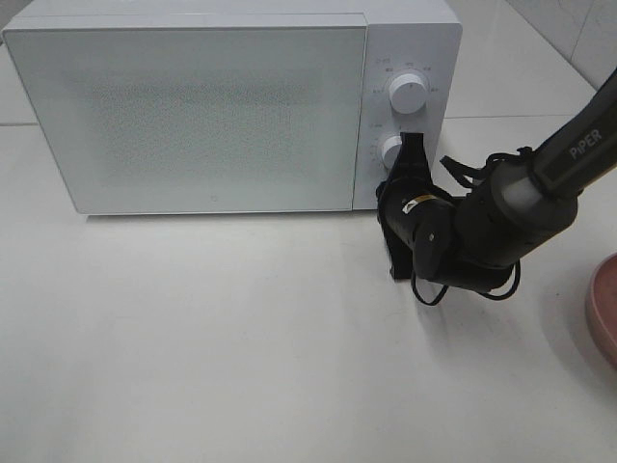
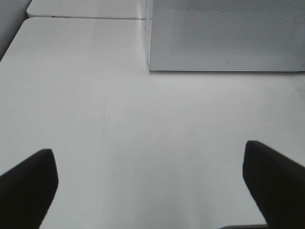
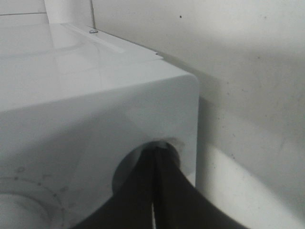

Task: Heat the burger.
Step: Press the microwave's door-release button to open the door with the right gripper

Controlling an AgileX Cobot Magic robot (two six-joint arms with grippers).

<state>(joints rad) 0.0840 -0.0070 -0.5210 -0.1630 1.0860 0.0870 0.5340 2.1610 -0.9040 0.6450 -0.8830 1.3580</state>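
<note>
The burger is out of view in every frame. The white microwave (image 1: 212,106) stands at the back of the table with its door closed. My right gripper (image 1: 409,147) reaches in from the right and is shut on the lower knob (image 1: 390,151) of the control panel, below the upper knob (image 1: 409,94). In the right wrist view the two dark fingers (image 3: 143,191) meet on that round knob (image 3: 127,168) at the microwave's corner. My left gripper (image 2: 152,191) is open and empty over bare table, in front of the microwave (image 2: 224,38).
A round pink plate (image 1: 605,309) lies at the right edge of the table, partly cut off. The right arm (image 1: 521,207) and its cables stretch across the table's right side. A white tabletop (image 1: 241,338) spreads in front of the microwave.
</note>
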